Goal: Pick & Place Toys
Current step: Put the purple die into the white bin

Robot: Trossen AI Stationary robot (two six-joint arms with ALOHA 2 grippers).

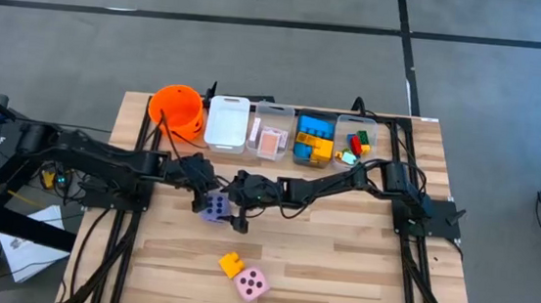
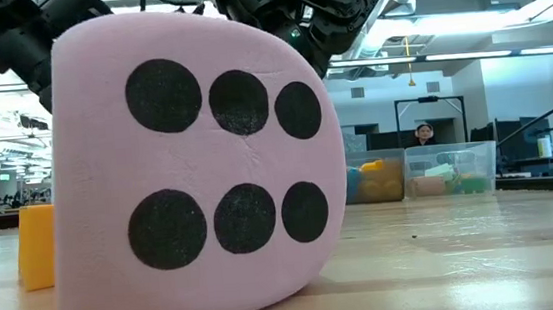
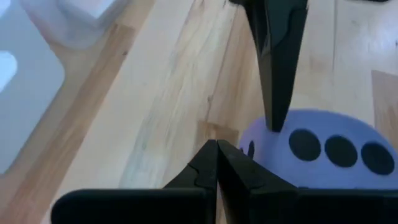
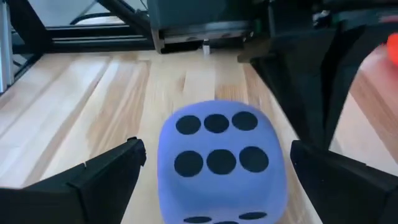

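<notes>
Bucket point(image 1: 177, 108) and four bins point(image 1: 227, 123) line the worktop point(image 1: 339, 265) rear edge. Die point(image 1: 215, 206) at centre, between both end effectors. Brick point(image 1: 231, 264) and second die point(image 1: 251, 284) sit near the front edge, touching.

An orange bucket point(image 1: 177, 107), a white bin point(image 1: 227, 123) and three clear bins point(image 1: 272, 130) line the wooden table's point(image 1: 339, 265) far edge.

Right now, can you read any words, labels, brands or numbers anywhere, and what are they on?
No readable words, brands or numerals anywhere.
Pink die: six black dots on the facing side, no text.
Purple die: six black dots on top, no text.
Pink-backed cards: too small to read.
</notes>
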